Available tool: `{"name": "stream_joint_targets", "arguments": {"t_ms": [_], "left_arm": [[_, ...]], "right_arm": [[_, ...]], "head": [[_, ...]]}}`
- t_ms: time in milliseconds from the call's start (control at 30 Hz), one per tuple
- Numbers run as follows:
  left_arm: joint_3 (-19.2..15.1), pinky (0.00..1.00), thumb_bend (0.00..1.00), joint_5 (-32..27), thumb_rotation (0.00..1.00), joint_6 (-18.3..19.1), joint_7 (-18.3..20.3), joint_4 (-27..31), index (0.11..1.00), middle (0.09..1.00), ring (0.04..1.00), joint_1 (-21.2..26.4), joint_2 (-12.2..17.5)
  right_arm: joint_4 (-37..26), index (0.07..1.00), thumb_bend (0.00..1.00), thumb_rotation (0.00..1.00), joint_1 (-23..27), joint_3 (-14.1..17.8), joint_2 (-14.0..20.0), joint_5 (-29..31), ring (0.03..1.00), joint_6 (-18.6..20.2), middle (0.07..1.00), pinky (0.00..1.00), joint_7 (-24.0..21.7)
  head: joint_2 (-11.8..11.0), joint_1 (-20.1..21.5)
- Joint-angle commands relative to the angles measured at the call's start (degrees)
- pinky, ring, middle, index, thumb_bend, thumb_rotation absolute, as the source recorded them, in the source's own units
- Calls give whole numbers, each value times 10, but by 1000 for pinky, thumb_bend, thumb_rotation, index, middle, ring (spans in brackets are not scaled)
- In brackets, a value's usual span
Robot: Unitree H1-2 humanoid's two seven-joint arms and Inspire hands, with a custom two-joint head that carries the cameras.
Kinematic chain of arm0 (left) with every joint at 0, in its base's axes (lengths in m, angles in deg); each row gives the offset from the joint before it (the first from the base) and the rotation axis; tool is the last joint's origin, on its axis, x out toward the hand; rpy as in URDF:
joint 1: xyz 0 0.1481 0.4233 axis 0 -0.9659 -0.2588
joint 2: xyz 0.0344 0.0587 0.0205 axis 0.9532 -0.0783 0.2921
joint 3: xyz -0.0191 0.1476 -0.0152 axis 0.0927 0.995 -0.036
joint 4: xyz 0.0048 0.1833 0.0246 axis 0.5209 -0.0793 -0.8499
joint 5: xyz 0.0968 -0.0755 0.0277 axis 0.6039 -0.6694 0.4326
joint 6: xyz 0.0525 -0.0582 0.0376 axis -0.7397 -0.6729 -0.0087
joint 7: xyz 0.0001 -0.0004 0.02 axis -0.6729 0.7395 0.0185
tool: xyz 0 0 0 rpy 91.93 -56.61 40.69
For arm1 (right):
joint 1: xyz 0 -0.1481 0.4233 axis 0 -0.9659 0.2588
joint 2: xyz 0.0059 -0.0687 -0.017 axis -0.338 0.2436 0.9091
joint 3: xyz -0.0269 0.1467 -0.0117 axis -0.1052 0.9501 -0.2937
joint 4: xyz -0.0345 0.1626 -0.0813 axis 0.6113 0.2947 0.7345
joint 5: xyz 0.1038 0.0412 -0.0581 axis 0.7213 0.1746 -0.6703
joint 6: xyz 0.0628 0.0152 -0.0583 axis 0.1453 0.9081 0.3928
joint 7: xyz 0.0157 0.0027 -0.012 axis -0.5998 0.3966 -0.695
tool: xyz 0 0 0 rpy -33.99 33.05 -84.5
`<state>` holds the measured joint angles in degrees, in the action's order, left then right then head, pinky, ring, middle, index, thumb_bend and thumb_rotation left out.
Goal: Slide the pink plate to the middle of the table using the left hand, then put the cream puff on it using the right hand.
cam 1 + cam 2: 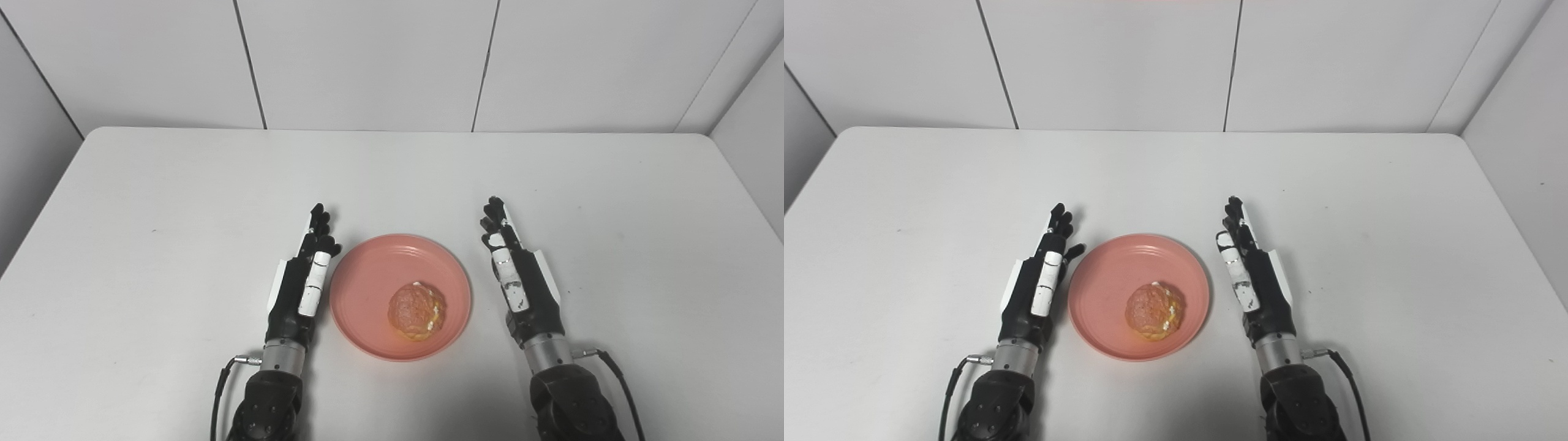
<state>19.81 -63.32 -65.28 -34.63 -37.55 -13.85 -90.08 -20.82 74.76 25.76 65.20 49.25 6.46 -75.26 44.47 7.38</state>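
I see pink plate mid-table, near front edge; cream puff resting on it. Left hand just beside plate, fingers straight, empty. Right hand apart, likewise extended, empty. Right eye view shows clearer left gap.

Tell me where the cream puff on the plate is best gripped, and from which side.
Grip the cream puff across its rounded sides, coming from above: it sits inside the pink plate, whose raised rim likely hinders a low sideways approach. The right hand is open beside it.
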Motion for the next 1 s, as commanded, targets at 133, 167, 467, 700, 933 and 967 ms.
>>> {"name": "stream_joint_targets", "arguments": {"t_ms": [133, 167, 467, 700, 933, 967], "left_arm": [[-10, 1000, 766, -8, 1000, -35, -10, -5, 1000, 1000, 1000, 15, -2], [-11, 1000, 781, -15, 1000, -45, -8, -6, 1000, 1000, 1000, 15, -3], [-17, 1000, 749, -91, 1000, -123, 19, -33, 1000, 1000, 1000, 17, -4], [-16, 1000, 738, -96, 1000, -146, 26, -38, 1000, 1000, 1000, 15, -4], [-11, 1000, 767, -43, 1000, -78, 7, -18, 1000, 1000, 1000, 11, -3], [-10, 1000, 763, -42, 1000, -70, 6, -16, 1000, 1000, 1000, 11, -4]], "right_arm": [[-3, 1000, 676, 967, 9, 7, -9, 11, 1000, 0, 1000, 1000, -3], [-2, 1000, 671, 968, 9, 7, -9, 13, 1000, -1, 1000, 1000, -4], [1, 1000, 677, 956, 11, 5, -6, 12, 1000, 0, 1000, 1000, -4], [0, 1000, 676, 940, 12, 8, -8, 13, 1000, 2, 1000, 1000, -3], [-1, 1000, 679, 940, 12, 7, -7, 17, 1000, 2, 1000, 1000, -6], [-1, 1000, 679, 939, 12, 8, -7, 17, 1000, 3, 1000, 1000, -5]], "head": [[0, -1], [0, -1], [-1, 0], [-1, 0], [1, 1], [1, 1]]}}
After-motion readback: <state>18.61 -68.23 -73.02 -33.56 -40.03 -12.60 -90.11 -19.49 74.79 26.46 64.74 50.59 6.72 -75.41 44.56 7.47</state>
